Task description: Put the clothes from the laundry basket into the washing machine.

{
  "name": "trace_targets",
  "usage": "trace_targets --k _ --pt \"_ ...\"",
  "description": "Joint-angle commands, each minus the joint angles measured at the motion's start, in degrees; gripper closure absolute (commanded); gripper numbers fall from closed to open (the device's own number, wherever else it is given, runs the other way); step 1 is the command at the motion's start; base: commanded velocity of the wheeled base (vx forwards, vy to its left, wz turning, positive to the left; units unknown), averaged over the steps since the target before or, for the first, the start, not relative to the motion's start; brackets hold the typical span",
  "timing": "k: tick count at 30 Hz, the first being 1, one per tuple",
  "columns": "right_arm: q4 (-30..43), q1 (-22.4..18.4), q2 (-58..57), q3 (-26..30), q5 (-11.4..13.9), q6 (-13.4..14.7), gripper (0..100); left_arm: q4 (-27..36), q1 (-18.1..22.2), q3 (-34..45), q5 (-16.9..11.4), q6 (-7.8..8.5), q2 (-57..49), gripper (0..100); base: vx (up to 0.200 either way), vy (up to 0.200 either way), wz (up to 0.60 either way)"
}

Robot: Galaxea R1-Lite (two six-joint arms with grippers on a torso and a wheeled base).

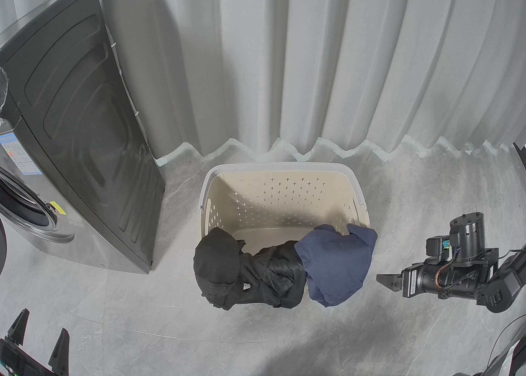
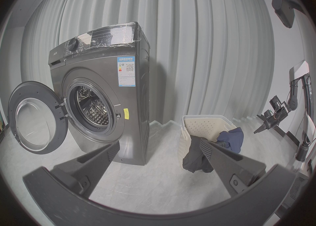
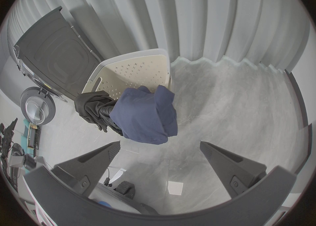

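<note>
Clothes [image 1: 257, 278] draped over laundry basket [image 1: 285, 196] rim | left jaws spread | right jaws spread

Perforated plastic laundry basket [image 1: 282, 196], brushed-metal washing machine [image 1: 82, 136], soft cloth clothes [image 1: 285, 270], polished stone-look floor [image 1: 438, 185]

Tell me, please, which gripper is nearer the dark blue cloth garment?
Right. The right gripper is close beside the dark blue cloth garment; the left gripper is much farther off.

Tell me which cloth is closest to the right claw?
The blue one, hanging over the basket beside the right claw; the black one hangs farther off.
</note>
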Motion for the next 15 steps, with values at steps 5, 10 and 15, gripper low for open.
trace_targets --k 5,10,15 --pt "-5.7 4.3 12.7 -4.1 -1.9 0.8 0 0.0 0.0 0.9 0.0 -0.01 -0.7 0 0.000 0.000 0.00" --pt "-6.4 5.8 15.4 -6.8 -2.2 2.2 0 -0.1 0.0 0.9 0.0 -0.01 -0.7 0 0.000 0.000 0.00" --pt "-6.4 6.5 17.8 -10.2 -2.4 2.6 0 -0.1 0.1 0.9 0.0 -0.01 -0.7 0 0.000 0.000 0.00"
